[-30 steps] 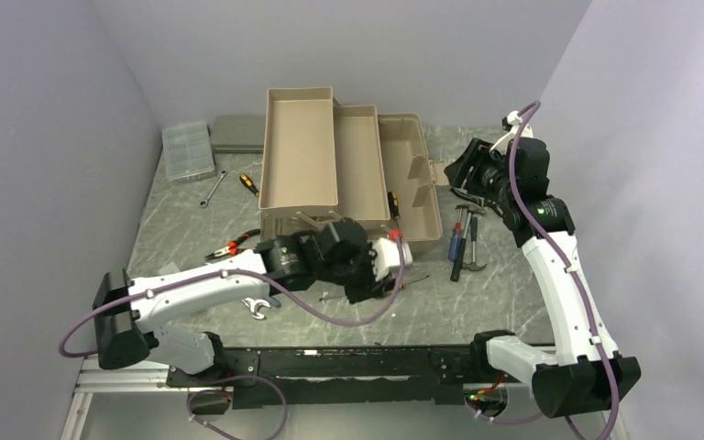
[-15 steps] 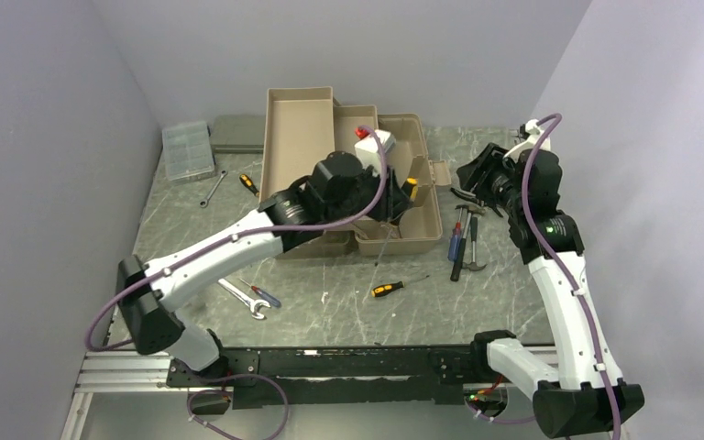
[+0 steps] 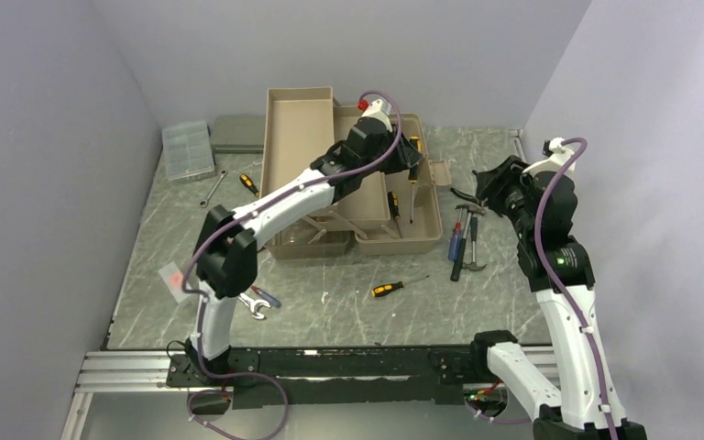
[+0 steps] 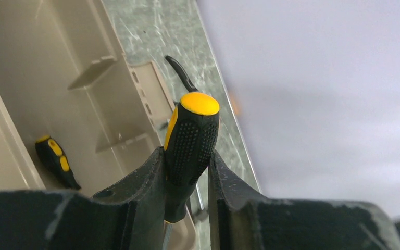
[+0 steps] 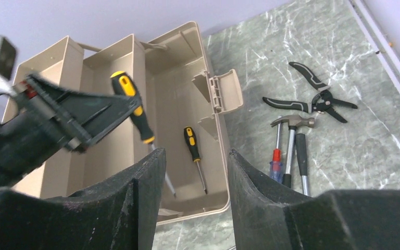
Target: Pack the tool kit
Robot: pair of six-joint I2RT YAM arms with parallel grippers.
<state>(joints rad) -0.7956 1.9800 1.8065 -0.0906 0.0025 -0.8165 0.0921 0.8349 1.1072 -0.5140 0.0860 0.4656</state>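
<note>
Taupe plastic toolbox (image 3: 298, 147), trays folded out, sits directly beneath my left claw (image 4: 187, 166), which is clamped on the handle of a yellow-and-black screwdriver (image 4: 191, 135), its blade pointing down into the deep compartment. A second yellow-handled screwdriver (image 4: 57, 161) already lies on the floor under the claw. I judge this to be the drop-off step: next I should lower the tool a little and release it so it lands flat beside the other.

My right claw (image 5: 195, 161) hangs with jaws apart and nothing between them; ahead and to its right lie black-handled pliers (image 5: 312, 99) and a steel hammer (image 5: 291, 125), not yet packed.

A second ago my left claw was low at the near side of the table; since then it has swung across over the box.
</note>
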